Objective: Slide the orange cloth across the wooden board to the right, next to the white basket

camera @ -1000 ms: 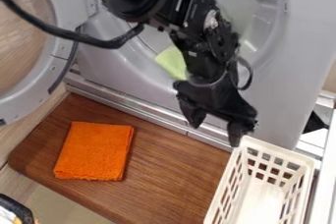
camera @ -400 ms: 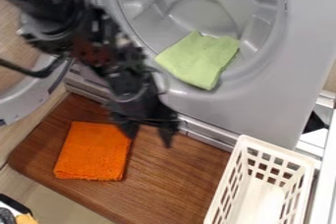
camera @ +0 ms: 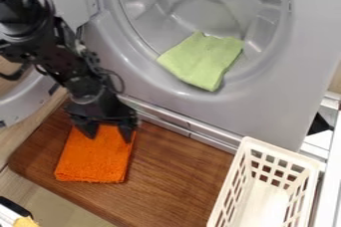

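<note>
Orange cloth [camera: 96, 159] lying flat on the wooden board [camera: 180, 176], far edge partly blocked by the gripper [camera: 108, 136], jaws spread wide, nothing gripped. Green cloth [camera: 203, 59] in the round grey opening [camera: 269, 64], white basket [camera: 283, 152] well apart.

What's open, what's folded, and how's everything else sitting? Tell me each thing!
Gripper: open, pointing down at the orange cloth's upper end.
Orange cloth: folded, lying flat on the wooden board.
Green cloth: loosely folded, lying at the round opening's lower edge.
Round door: swung open.
White basket: upright, open at the top.
</note>
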You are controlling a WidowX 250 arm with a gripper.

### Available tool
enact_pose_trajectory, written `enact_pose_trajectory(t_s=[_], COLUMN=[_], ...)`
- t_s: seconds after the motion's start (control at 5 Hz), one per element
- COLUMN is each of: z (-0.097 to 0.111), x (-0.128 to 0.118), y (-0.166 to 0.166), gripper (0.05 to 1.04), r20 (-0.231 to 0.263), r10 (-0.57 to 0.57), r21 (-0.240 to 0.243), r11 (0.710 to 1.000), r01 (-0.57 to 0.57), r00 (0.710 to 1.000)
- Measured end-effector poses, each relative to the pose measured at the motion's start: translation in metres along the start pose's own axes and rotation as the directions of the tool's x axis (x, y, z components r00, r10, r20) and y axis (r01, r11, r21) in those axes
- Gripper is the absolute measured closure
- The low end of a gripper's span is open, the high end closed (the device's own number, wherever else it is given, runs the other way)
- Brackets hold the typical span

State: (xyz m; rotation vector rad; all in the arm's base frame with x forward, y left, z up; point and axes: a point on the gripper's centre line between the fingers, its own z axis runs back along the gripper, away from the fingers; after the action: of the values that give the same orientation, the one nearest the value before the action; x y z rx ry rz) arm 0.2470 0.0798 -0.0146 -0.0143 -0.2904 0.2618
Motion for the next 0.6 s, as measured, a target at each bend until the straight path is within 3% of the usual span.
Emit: enact_pose_trajectory(t_s=[0.2, 0.6], z=[-0.011, -0.041], x=[-0.003, -0.015], y=[0.023, 0.036], gripper=[0.083, 0.083], r20=[-0.014, -0.072], r10=[0.017, 0.046], r21=[0.082, 0.09], r11=[0.996, 0.995], r01=[-0.016, -0.039], r00=[1.0, 0.996])
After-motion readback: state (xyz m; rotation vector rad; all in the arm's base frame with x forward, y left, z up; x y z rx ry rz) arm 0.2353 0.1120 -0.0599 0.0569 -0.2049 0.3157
